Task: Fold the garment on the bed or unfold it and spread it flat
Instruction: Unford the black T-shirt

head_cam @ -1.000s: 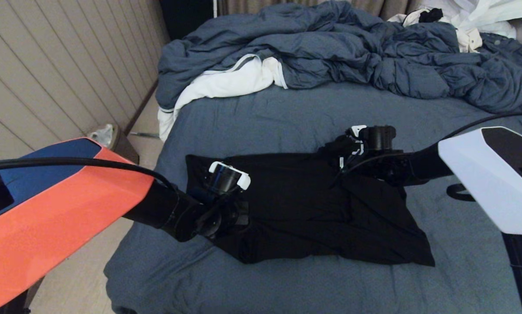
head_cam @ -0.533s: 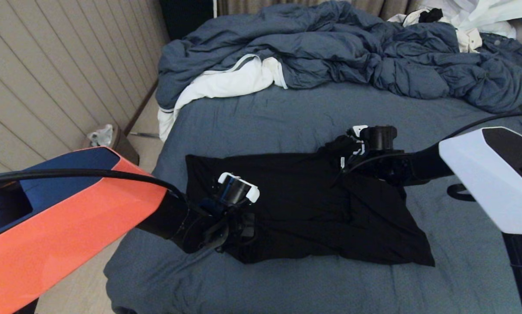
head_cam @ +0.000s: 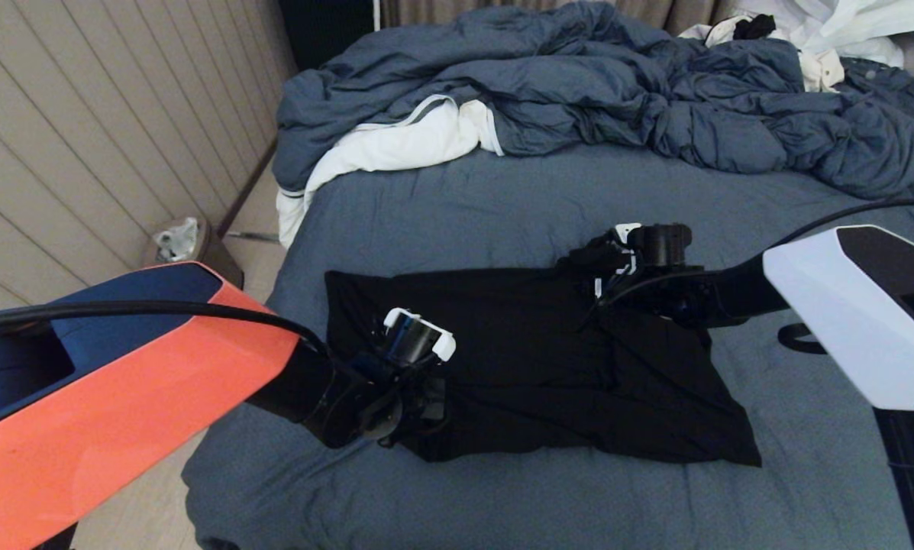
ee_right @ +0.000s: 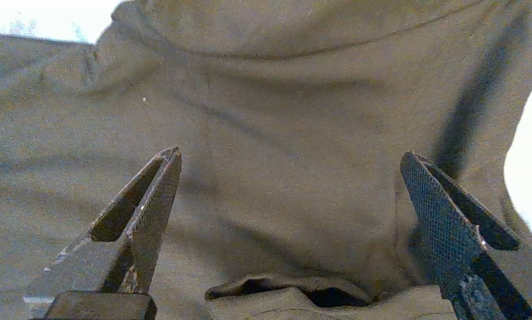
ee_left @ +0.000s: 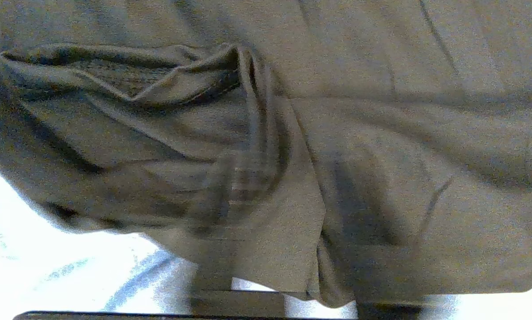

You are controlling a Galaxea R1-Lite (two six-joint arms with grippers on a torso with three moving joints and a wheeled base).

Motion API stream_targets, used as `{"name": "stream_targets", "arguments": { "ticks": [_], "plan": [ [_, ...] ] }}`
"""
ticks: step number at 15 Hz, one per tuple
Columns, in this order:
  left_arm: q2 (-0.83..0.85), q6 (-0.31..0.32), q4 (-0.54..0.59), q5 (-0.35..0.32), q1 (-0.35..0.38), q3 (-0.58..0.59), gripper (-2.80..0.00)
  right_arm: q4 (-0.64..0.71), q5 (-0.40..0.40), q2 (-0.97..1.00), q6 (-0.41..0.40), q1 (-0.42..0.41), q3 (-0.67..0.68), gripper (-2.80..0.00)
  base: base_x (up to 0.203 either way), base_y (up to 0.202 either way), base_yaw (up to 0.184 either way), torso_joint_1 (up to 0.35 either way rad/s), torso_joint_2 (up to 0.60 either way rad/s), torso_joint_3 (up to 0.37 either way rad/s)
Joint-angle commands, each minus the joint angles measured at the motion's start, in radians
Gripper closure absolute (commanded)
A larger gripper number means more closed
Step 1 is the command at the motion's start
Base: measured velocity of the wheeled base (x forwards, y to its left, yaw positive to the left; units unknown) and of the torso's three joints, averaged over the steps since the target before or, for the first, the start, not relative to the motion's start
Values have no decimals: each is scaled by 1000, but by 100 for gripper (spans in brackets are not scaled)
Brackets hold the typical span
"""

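On bed (head_cam: pixel 441 221), right hand (ee_right: pixel 288 200) gapes wide over garment (head_cam: pixel 548 367)

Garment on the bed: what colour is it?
Plain black, no print showing; the garment shows best in the head view.

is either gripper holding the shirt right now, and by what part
Right gripper is open over the garment, holding nothing. Left gripper sits at the garment's left edge; whether it grips cannot be told.

Plain black thin-jersey T-shirt (head_cam: pixel 548 367), no print seen; slate-blue bed sheet (head_cam: pixel 457 206); far rumpled blue-grey duvet (head_cam: pixel 594 84) with white lining; far-right white clothes pile (head_cam: pixel 846 27).
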Motion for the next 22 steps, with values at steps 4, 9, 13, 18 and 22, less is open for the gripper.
{"name": "stream_targets", "arguments": {
  "ticks": [4, 9, 13, 18, 22],
  "plan": [
    [-12, -20, -3, 3, 7, 25, 0, -4, -2, 1, 0, 0, 0, -280, 0, 0, 0, 0, 0, 0],
    [-172, -25, -2, 54, 12, 129, 0, -4, 0, -5, 0, 0, 0, -280, 0, 0, 0, 0, 0, 0],
    [-473, -19, 19, 57, 13, 307, 0, -4, -2, -10, 0, 0, 0, -280, 0, 0, 0, 0, 0, 0],
    [-599, -101, -40, 37, 1, 641, 0, -4, -2, -13, 0, -1, 0, -280, 0, 0, 0, 0, 0, 0],
    [-508, -130, -235, -21, -3, 730, 0, -4, -2, -10, 0, -1, 1, -280, 0, 0, 0, 0, 0, 0]
  ]
}}
